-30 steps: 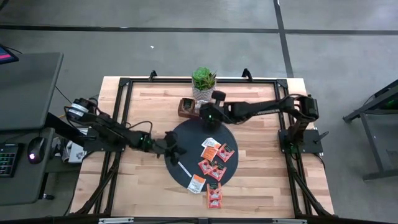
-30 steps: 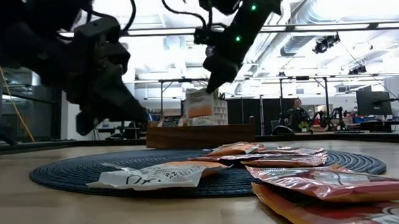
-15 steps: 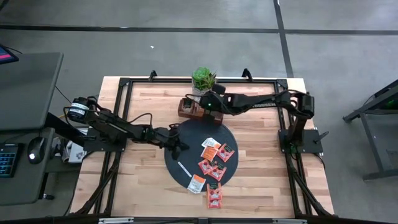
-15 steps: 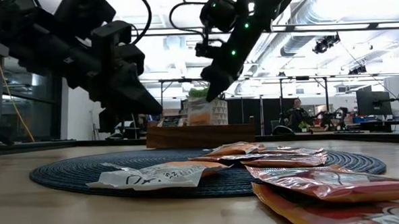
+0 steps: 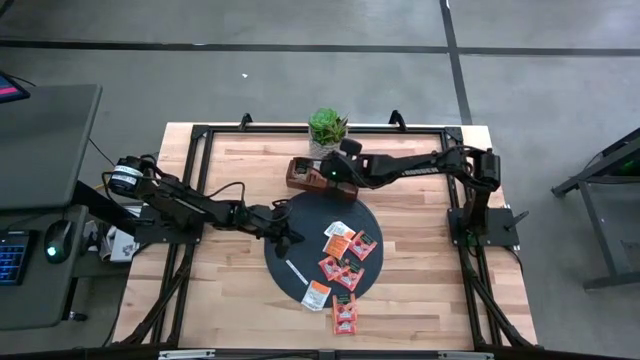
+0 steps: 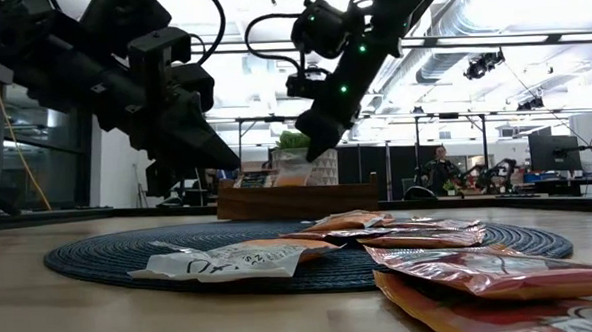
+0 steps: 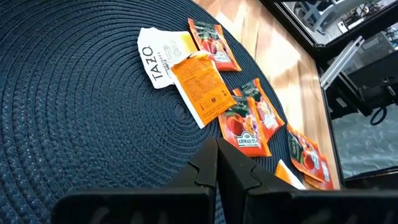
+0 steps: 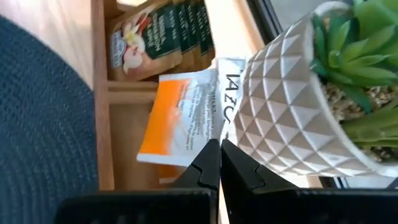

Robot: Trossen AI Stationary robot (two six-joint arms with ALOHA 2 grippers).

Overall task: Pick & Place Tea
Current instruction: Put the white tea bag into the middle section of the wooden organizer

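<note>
Wooden tabletop: right gripper (image 5: 318, 178) pinches a white-and-orange tea sachet (image 8: 180, 118) over the brown wooden compartment tray (image 5: 300, 172) at the far side. Best lowered into a slot before release. Left gripper (image 5: 283, 238), closed and empty, hovers over the dark round woven mat (image 5: 300, 215) by loose orange-red sachets (image 5: 340, 262).

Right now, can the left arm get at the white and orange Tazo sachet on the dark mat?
Probably yes. The left gripper, shut and empty, hangs over the dark mat, and the Tazo sachet lies flat just ahead with bare mat between. It would have to open first.
</note>
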